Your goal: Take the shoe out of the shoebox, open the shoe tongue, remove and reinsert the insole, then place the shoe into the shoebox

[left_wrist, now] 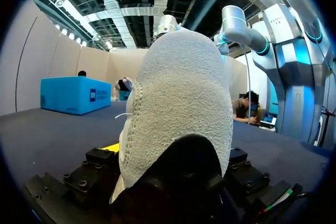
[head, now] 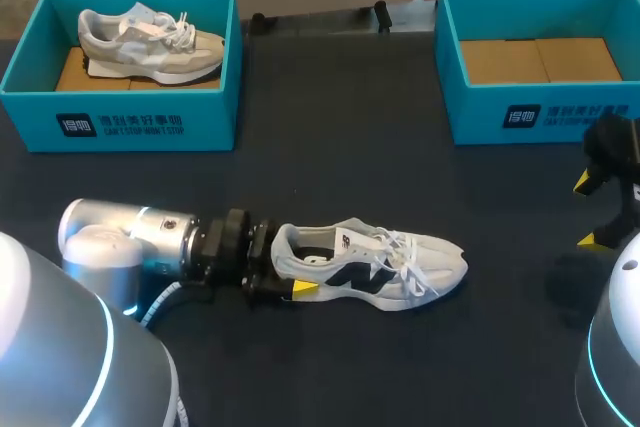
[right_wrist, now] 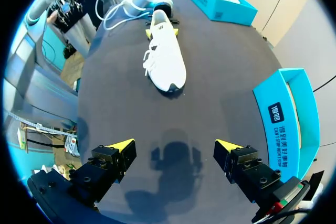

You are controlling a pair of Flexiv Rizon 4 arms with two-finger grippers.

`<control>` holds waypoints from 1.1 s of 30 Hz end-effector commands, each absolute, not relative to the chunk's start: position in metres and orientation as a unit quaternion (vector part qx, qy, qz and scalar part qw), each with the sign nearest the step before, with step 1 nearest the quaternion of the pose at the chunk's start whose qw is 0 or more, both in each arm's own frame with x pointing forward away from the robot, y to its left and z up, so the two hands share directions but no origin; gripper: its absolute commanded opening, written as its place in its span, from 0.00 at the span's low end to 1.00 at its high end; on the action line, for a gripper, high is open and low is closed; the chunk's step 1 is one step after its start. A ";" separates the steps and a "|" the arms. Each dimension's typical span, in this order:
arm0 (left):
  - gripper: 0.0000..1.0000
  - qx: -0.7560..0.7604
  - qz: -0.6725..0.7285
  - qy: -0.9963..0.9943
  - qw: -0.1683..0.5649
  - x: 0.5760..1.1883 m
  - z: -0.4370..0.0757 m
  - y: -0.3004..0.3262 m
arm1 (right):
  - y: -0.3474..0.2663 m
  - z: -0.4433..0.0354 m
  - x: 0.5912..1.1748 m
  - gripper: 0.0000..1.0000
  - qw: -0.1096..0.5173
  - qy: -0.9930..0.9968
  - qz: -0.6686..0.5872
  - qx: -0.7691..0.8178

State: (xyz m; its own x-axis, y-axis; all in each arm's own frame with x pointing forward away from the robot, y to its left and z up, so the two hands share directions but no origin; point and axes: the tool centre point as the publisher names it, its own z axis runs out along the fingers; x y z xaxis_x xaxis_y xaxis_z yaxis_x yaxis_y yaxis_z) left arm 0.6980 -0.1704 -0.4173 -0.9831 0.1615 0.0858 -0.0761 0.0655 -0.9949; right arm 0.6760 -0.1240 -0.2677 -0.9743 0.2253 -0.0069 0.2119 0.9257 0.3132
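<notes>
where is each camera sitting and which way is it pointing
Head view: fixed above and behind, looking down on the table; left arm enters left, right gripper right.
Left wrist view: on that wrist, looking along the left gripper at the gripped white shoe, heel first.
Right wrist view: on that wrist, looking down past its open fingers at table and shoe toe.
Shared: head and right wrist views show the whole shoe, left gripper at its heel.

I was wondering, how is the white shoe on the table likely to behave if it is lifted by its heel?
The shoe looks light and soft-uppered, so held only at the heel by the left gripper its toe would probably droop. Its loose laces may dangle and snag.
</notes>
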 end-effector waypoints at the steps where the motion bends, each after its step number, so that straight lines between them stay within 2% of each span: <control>1: 0.00 -0.030 0.687 -0.721 0.088 0.700 -0.425 -0.168 | -0.123 -0.268 0.675 1.00 0.022 0.981 0.155 0.112; 3: 0.00 -0.030 0.687 -0.721 0.088 0.700 -0.425 -0.168 | -0.123 -0.268 0.675 1.00 0.022 0.981 0.155 0.112; 5: 0.00 -0.030 0.687 -0.721 0.088 0.700 -0.425 -0.168 | -0.119 -0.249 0.680 1.00 0.045 0.975 0.144 0.164; 10: 0.00 -0.030 0.687 -0.721 0.088 0.700 -0.425 -0.168 | -0.086 -0.233 0.680 1.00 0.084 0.946 0.107 0.296; 17: 0.00 -0.030 0.687 -0.721 0.088 0.700 -0.425 -0.168 | -0.031 -0.221 0.670 1.00 0.100 0.883 0.077 0.453; 30: 0.00 -0.030 0.687 -0.721 0.088 0.700 -0.425 -0.168 | -0.023 -0.221 0.667 1.00 0.102 0.884 0.084 0.449; 33: 0.00 -0.030 0.687 -0.721 0.088 0.700 -0.425 -0.168 | -0.007 -0.217 0.678 1.00 0.126 0.876 0.077 0.459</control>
State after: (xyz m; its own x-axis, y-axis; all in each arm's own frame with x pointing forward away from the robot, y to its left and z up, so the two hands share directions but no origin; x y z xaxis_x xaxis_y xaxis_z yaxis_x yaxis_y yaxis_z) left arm 0.6984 -0.1700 -0.4170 -0.9827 0.1642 0.0858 -0.0760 0.0655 -0.9950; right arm 0.6761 -0.0172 -0.2122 -0.5610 0.8218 -0.0997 0.7773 0.5643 0.2783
